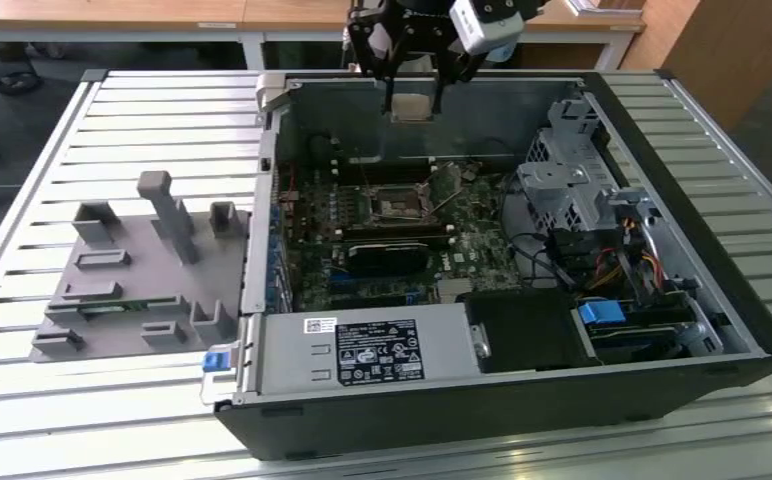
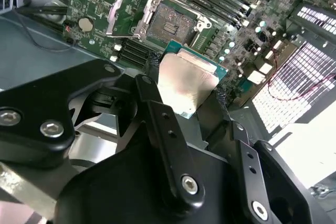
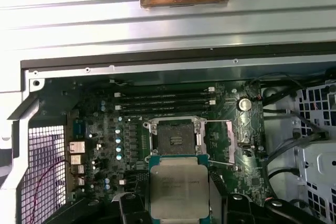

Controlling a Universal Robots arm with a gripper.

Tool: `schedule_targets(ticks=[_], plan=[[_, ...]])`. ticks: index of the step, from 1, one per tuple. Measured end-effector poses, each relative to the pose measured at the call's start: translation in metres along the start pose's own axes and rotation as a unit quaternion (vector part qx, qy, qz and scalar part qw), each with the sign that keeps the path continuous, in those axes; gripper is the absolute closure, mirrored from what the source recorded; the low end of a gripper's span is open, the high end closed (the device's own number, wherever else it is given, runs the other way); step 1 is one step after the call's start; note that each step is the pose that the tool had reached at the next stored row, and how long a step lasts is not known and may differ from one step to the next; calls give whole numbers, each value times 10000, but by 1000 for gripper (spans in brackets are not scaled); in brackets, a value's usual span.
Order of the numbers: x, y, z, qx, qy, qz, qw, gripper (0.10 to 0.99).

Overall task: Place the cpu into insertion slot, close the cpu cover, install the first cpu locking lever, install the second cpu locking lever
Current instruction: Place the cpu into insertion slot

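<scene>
My gripper [image 1: 413, 100] hangs over the back wall of the open computer case [image 1: 706, 330], shut on the cpu [image 1: 413, 108], a flat square chip with a tan-silver face. In both wrist views the cpu [image 2: 186, 85] [image 3: 178, 184] sits between my black fingers [image 2: 157, 114], well above the motherboard. The insertion slot [image 1: 397, 203] [image 2: 170, 24] [image 3: 177, 137] lies below, a small square socket with a dark, bare centre. The cpu cover [image 2: 115, 15], a thin silvery frame with a window, stands swung open beside the slot.
A grey power-supply box [image 1: 366, 350] fills the case's near side, with a metal drive cage and cables [image 1: 580, 195] on the exterior view's right. A black rectangular block [image 1: 393, 255] lies near the slot. A grey holder with pegs [image 1: 133, 270] rests on the slatted table [image 1: 66, 410].
</scene>
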State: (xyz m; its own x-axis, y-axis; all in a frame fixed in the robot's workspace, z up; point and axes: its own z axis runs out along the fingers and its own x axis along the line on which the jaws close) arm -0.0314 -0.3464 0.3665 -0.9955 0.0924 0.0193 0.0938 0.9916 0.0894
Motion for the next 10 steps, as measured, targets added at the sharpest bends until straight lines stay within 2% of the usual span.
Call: schedule_targets(ticks=[5,10], plan=[[0,0,2,-6,-31,345,9994,549],[0,1,3,-9,-64,701,9975,549]])
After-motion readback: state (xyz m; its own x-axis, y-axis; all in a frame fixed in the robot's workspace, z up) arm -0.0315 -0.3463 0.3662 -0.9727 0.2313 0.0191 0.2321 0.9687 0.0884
